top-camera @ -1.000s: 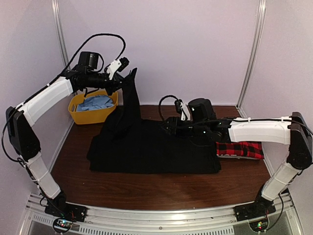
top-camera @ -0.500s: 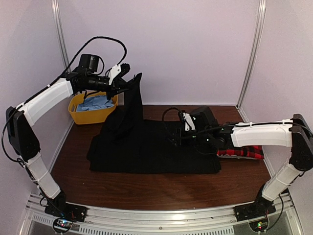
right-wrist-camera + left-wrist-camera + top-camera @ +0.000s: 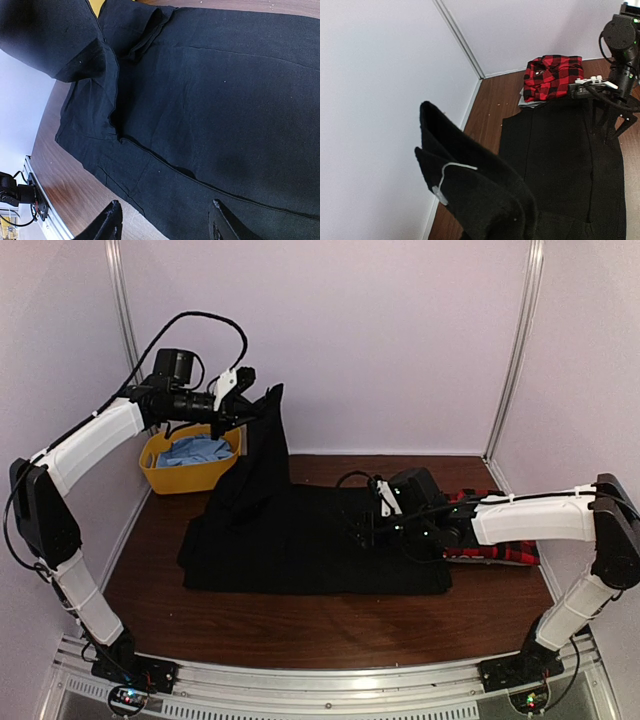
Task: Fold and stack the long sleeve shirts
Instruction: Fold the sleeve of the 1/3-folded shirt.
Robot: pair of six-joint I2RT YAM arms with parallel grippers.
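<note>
Jaws of the left gripper (image 3: 244, 403) were closed on a raised part of the black shirt (image 3: 310, 545), most likely a sleeve. They drew it up into a dark peak above the far-left area of the table (image 3: 300, 625), next to the yellow bin (image 3: 185, 478). Lifting it this way presumably freed the part so that it could be laid across the body. Jaws of the right gripper (image 3: 166, 224) stood wide apart and held nothing, poised low over the right half of the shirt, probably to pin the cloth against the other arm's pull. Black shirt: spread flat as a broad rectangle across the table centre, matte, with long seams and shallow creases; a white tag (image 3: 439, 191) showed on the lifted part. Plaid shirt (image 3: 552, 75): folded into a compact block at the right edge, just beside the black one, and partly hidden by the right arm in the top view.
</note>
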